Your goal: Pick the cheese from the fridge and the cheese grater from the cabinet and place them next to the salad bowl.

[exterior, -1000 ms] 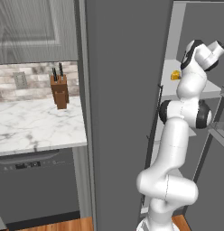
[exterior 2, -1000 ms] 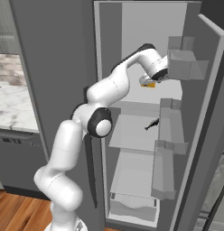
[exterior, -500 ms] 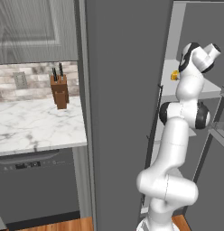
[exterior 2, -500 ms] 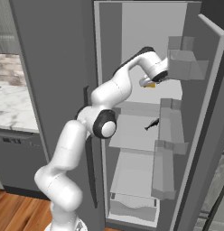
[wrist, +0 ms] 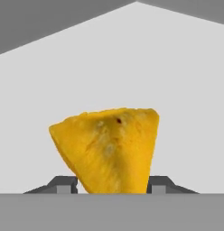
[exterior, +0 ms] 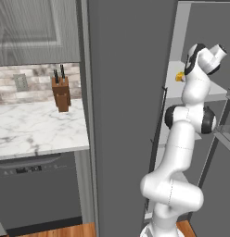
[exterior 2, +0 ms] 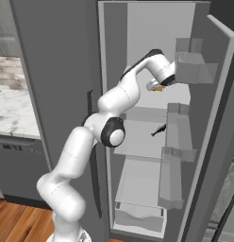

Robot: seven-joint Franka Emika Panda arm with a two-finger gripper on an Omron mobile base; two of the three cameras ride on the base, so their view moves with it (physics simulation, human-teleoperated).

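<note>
We see the cheese (wrist: pixel 108 149) on an upper fridge (exterior 2: pixel 137 28) shelf, lying squarely between our jaws; they flank its narrow lower end, half spread, contact uncertain.

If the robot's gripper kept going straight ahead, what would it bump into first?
The cheese. The yellow wedge sits right between the gripper's fingers, on the fridge's shelf, so it would probably meet that before the pale back wall.
</note>
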